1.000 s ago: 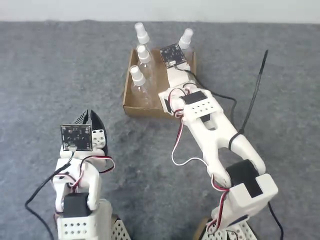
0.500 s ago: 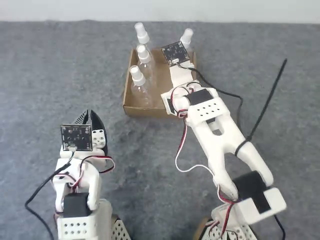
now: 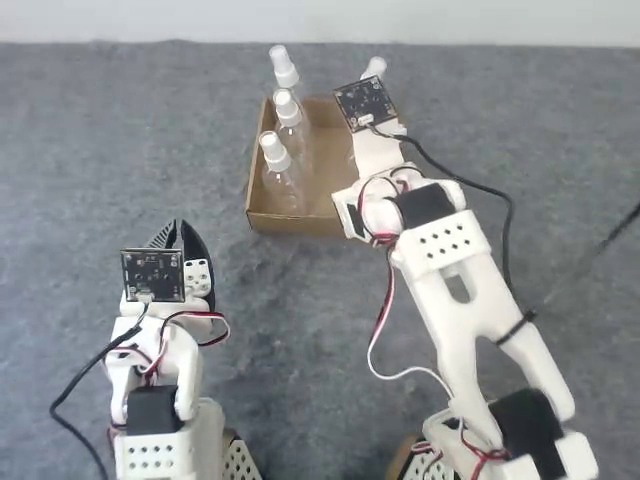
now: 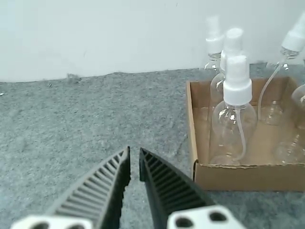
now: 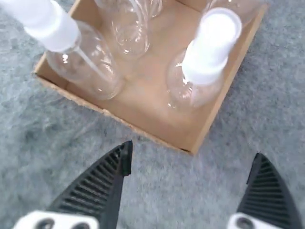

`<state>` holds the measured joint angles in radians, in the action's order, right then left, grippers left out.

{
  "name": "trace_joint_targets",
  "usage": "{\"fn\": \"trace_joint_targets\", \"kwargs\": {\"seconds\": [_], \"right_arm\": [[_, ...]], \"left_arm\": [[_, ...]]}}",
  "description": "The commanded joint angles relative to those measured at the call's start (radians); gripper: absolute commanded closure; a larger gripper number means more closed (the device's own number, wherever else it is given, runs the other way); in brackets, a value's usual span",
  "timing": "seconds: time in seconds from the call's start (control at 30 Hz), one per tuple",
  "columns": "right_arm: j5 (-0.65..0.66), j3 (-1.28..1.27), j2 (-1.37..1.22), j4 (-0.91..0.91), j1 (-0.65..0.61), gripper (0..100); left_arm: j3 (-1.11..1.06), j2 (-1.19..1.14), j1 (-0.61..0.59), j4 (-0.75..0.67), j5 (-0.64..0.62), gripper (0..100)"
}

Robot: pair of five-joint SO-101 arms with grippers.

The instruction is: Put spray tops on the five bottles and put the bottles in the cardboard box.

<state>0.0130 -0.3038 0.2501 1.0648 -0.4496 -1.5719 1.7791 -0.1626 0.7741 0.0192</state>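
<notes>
Nearest, my left gripper hangs low over the grey felt-like table cover. Its black ribbed fingers are drawn to a narrow slit with nothing between them, well short of the shallow brown cardboard box. Farther out, my right gripper is spread wide and empty above that box's edge, and a clear plastic bottle with a white spray top stands in the box near it. Along the box's left side stand a nearer capped bottle and a second capped bottle behind it. Farthest, by the back wall, is a last capped bottle; whether it stands inside, I cannot tell.
</notes>
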Motion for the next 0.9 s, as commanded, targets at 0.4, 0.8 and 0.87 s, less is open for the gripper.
{"fn": "trace_joint_targets", "kwargs": {"seconds": [0.4,0.8,0.87], "right_arm": [[-0.006,0.002,0.186,0.022,-0.005,88.1],[-0.006,-0.397,0.602,-0.305,-0.007,99.1],[-0.006,-0.443,0.667,-0.332,-0.007,99.1]], "left_arm": [[0.016,0.017,-0.006,-0.035,-0.009,97],[0.018,0.017,-0.061,-0.055,-0.017,97],[0.018,0.017,-0.061,-0.055,-0.017,97]]}}
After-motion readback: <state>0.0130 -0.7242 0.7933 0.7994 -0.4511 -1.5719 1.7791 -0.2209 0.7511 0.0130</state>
